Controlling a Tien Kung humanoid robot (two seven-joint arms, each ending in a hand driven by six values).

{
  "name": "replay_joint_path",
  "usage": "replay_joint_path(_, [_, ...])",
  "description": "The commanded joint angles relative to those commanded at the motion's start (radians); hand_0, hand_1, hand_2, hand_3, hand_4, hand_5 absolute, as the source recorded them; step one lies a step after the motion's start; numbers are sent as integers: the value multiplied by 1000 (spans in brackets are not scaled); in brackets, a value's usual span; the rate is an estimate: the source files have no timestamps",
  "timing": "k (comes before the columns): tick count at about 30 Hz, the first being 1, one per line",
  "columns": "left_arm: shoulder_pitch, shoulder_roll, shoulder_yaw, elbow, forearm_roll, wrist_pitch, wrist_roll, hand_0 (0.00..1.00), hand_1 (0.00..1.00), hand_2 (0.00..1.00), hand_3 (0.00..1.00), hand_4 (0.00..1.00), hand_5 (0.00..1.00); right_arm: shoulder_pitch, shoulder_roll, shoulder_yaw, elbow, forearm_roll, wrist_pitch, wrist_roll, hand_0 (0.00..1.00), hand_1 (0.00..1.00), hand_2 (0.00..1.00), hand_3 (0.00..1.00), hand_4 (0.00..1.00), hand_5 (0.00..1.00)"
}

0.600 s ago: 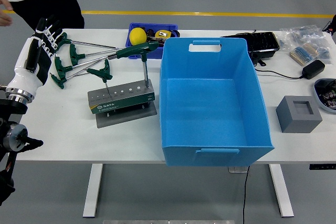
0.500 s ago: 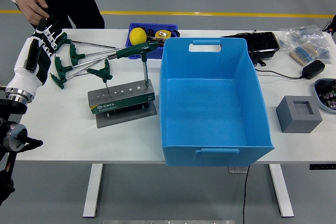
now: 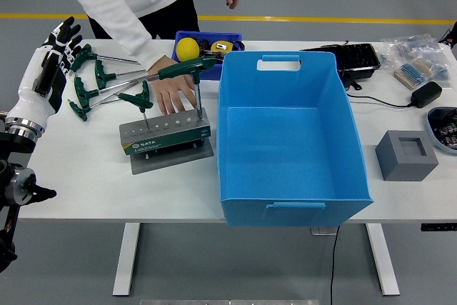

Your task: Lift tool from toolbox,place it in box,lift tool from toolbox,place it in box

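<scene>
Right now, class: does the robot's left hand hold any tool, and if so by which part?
Nothing is held. The left hand hangs open at the table's left edge, beside the loose green T-handle wrenches. A person's hand rests behind the tool stand.

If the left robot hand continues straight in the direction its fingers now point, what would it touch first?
The left robot hand points up and slightly right, toward the far table edge. Probably it meets the green T-handle tools lying just beside it, or passes over them toward the person's white sleeve; height is unclear.
</scene>
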Motion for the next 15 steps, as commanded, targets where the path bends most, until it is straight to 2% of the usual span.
replay_joint_path(7, [-50, 21, 27, -50, 200, 10, 14, 998, 998, 998, 998, 998, 834, -1, 0, 0, 0, 0, 0, 0, 726, 700, 761, 565, 793, 720])
replay_joint_path(8, [-62, 25, 33, -68, 245, 19, 34, 998, 998, 998, 998, 998, 834, -1, 0, 1, 0, -1, 0, 0, 726, 700, 761, 565, 793, 720])
replay_joint_path(9, [-77, 27, 46, -95, 291, 26, 67, 998, 998, 998, 998, 998, 727, -1, -1, 2, 0, -2, 0, 0, 726, 700, 762, 565, 794, 720])
replay_joint_path(12, [-111, 34, 100, -153, 407, 34, 142, 998, 998, 998, 998, 998, 727, -4, 0, 6, 0, -6, -1, -2, 726, 700, 762, 565, 794, 720])
replay_joint_path(13, [-137, 35, 142, -180, 452, 38, 179, 998, 998, 998, 998, 998, 727, -4, 0, 9, 0, -12, -2, -3, 726, 700, 762, 565, 794, 720])
replay_joint_path(15, [-168, 35, 209, -195, 530, 35, 224, 998, 998, 998, 998, 998, 727, -4, 0, 9, 0, -14, -4, -4, 726, 700, 762, 565, 794, 720])
